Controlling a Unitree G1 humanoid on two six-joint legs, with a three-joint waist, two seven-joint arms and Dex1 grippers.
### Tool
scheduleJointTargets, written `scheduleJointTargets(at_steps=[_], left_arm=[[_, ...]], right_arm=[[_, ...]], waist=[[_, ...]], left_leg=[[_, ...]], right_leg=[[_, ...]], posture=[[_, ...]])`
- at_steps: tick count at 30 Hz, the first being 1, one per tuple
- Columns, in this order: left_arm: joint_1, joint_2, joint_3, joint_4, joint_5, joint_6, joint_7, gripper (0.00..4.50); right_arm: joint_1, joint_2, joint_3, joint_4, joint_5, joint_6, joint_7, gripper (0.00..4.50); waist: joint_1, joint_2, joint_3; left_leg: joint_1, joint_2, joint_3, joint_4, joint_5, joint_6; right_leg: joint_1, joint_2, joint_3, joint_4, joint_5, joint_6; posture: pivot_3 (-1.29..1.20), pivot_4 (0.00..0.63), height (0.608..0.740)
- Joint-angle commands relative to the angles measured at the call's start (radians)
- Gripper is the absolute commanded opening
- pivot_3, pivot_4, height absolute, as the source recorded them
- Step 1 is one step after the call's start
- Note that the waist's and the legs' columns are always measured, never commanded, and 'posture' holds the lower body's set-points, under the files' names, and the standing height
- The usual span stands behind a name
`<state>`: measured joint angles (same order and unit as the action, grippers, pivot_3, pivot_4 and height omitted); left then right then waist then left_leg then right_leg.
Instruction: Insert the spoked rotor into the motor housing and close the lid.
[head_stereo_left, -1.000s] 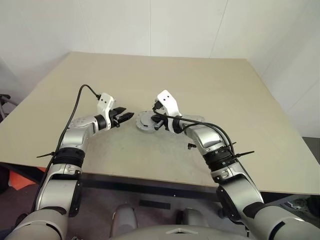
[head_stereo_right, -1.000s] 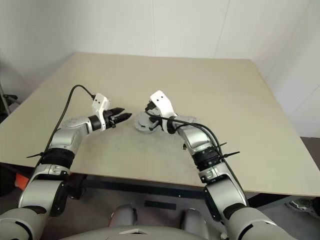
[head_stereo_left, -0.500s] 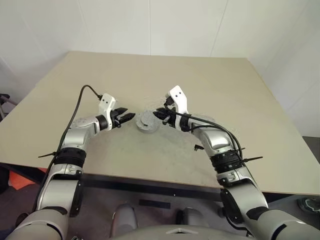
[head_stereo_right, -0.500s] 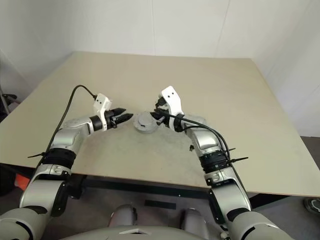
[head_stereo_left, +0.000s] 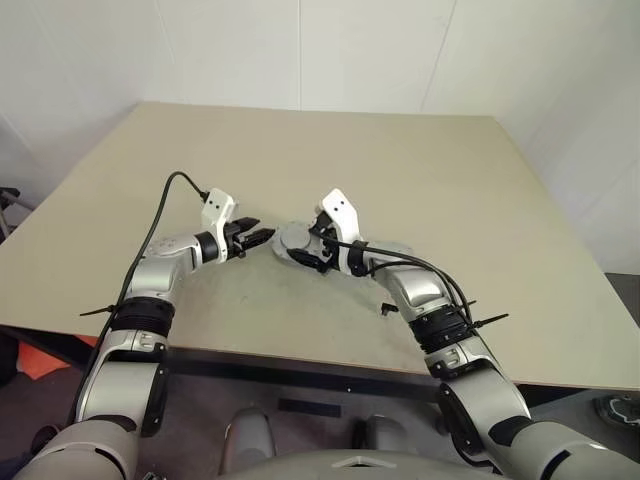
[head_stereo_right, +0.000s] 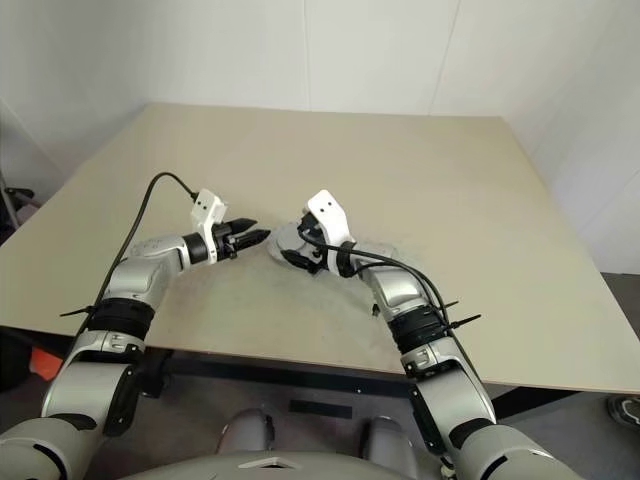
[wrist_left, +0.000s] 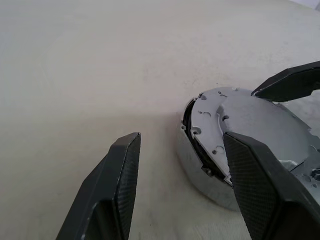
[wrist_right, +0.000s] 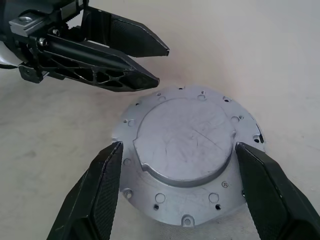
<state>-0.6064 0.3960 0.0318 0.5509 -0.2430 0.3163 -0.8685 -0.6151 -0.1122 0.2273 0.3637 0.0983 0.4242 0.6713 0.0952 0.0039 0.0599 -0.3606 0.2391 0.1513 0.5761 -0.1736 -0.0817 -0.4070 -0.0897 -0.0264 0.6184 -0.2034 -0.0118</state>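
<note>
A silver lid (wrist_right: 185, 135) with a raised round centre and a holed flange lies on the motor housing (wrist_left: 200, 170) in the middle of the table. In the left wrist view a dark gap shows under the lid's (wrist_left: 250, 115) edge, so it sits slightly askew. My right gripper (wrist_right: 178, 146) is open, one finger on each side of the lid, not closed on it. My left gripper (wrist_left: 180, 137) is open just to the left of the housing, one finger close to the lid's edge. The spoked rotor is hidden.
A small dark piece (head_stereo_left: 385, 308) sticks out from my right forearm. The beige table stretches wide on all sides, its front edge (head_stereo_left: 300, 358) near me and a white wall behind.
My right gripper has opened from shut, after pulling off to the right and coming back over the lid. The left gripper has moved slightly toward the lid, which has stayed put.
</note>
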Motion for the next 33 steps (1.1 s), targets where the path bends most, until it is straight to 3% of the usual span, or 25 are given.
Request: scheduleJointTargets(at_steps=[1,9,13,14,33], left_arm=[[-0.005,0.015,0.012,-0.042,-0.010,-0.001,-0.006,2.77],[0.001,0.023,0.017,-0.043,-0.009,-0.003,-0.004,2.77],[-0.001,0.037,0.025,-0.034,-0.009,-0.006,-0.003,2.77],[-0.002,0.041,0.027,-0.030,-0.009,-0.007,-0.003,2.77],[0.004,0.054,0.030,-0.033,-0.008,-0.005,0.001,2.77]], right_arm=[[-0.043,0.018,-0.008,0.040,-0.006,-0.050,-0.012,4.06],[-0.073,0.035,-0.009,0.125,-0.015,-0.099,-0.023,4.06],[-0.077,0.041,-0.015,0.159,-0.018,-0.116,-0.034,3.21],[-0.079,0.041,-0.016,0.162,-0.018,-0.119,-0.034,3.18],[-0.101,0.044,-0.030,0.152,-0.017,-0.114,-0.046,3.18]], waist=[[0.000,0.000,0.000],[-0.001,0.000,0.000],[-0.002,0.000,0.000],[-0.002,0.000,0.000],[-0.001,0.000,0.000]], left_leg=[[0.000,0.000,0.000,0.000,0.000,0.000],[0.000,0.000,0.000,0.000,0.000,0.000],[0.000,0.000,0.000,0.000,0.000,0.000],[0.000,0.000,0.000,0.000,0.000,0.000],[0.000,0.000,0.000,-0.001,0.000,0.000]], right_leg=[[0.000,0.000,0.000,0.000,0.000,0.000],[0.000,0.000,0.000,0.000,0.000,0.000],[0.000,0.000,0.000,0.000,0.000,0.000],[0.000,0.000,0.000,0.000,0.000,0.000],[-0.001,0.000,0.000,0.000,0.000,0.000]], posture=[[0.00,0.000,0.740],[0.00,0.000,0.740],[0.00,0.000,0.740],[0.00,0.000,0.740],[0.00,0.000,0.740]])
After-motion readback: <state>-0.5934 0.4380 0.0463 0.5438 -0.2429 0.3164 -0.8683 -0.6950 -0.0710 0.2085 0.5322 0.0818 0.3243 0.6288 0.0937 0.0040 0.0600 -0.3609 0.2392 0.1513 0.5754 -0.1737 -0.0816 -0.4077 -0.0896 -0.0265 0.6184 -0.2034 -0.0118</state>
